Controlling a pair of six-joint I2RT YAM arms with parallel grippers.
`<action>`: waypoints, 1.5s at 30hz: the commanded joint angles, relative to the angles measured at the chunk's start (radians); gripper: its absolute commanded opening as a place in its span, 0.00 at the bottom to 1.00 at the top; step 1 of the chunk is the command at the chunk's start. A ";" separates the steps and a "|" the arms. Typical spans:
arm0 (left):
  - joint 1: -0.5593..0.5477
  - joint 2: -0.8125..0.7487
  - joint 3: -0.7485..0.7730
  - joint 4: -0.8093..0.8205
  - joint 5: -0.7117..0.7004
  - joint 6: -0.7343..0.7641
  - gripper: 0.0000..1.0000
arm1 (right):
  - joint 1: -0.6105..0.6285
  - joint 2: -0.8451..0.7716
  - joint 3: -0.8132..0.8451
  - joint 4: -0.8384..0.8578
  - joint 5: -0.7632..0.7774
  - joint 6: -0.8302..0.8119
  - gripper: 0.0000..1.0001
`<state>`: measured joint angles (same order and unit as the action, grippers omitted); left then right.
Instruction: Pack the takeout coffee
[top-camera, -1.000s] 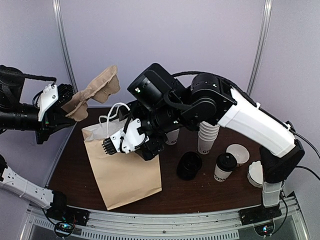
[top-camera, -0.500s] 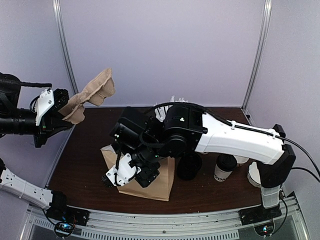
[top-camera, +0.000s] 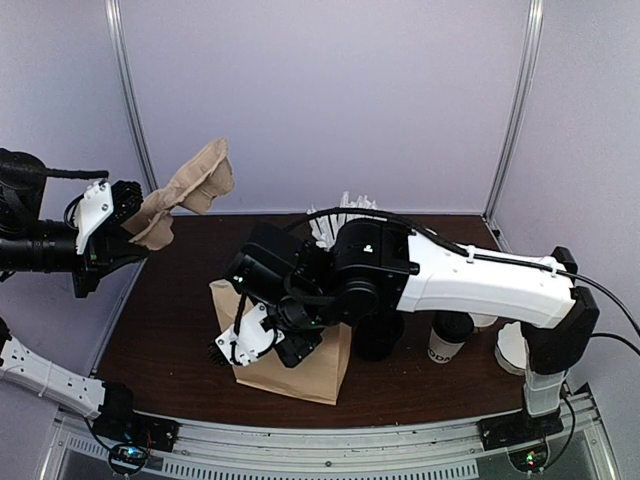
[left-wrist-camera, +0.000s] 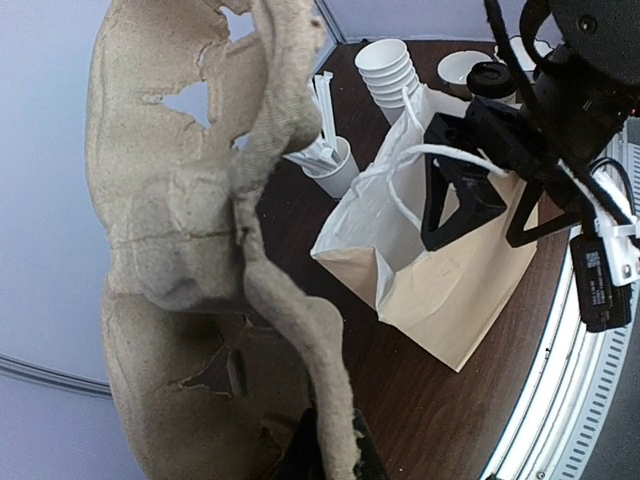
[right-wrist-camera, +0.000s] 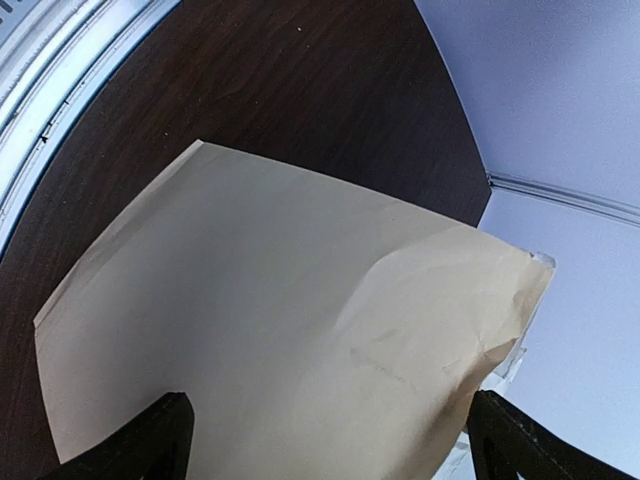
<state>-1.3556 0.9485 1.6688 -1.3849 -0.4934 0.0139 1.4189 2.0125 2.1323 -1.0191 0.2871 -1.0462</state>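
Two arms reach over a dark brown wooden counter. One white paper cup with dark lettering and a black dome lid, the takeout coffee, stands upright on the right side of the counter. It is outside the bag and partly hidden behind the right arm's white forearm, with a black round object just to its left. The right tool hangs over the broad face of a brown paper bag with white cord handles, its two black fingers spread wide and holding nothing. In the left wrist view one white handle runs across a finger, but whether it is hooked there cannot be told. The bag sits near the counter's middle, its mouth open toward the back. The left tool, up above the counter's left edge, pinches the lower end of a tan moulded-pulp cup carrier, which rises up and to the right, off the counter. Beyond the bag stands a lidless white cup of white sticks, with a stack of lidless white cups to its right.
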 joint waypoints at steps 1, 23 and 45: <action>-0.002 -0.002 -0.002 0.054 -0.008 0.000 0.00 | 0.011 -0.062 0.092 -0.137 -0.104 0.014 0.99; -0.002 0.009 -0.023 0.065 -0.003 -0.002 0.00 | 0.029 -0.080 -0.007 -0.106 0.142 -0.142 0.99; -0.002 0.034 -0.019 0.085 -0.011 0.011 0.00 | 0.030 -0.081 -0.127 0.063 0.342 -0.233 0.99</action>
<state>-1.3560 0.9813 1.6535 -1.3540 -0.4946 0.0181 1.4487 1.9354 2.0117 -1.0397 0.5369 -1.2442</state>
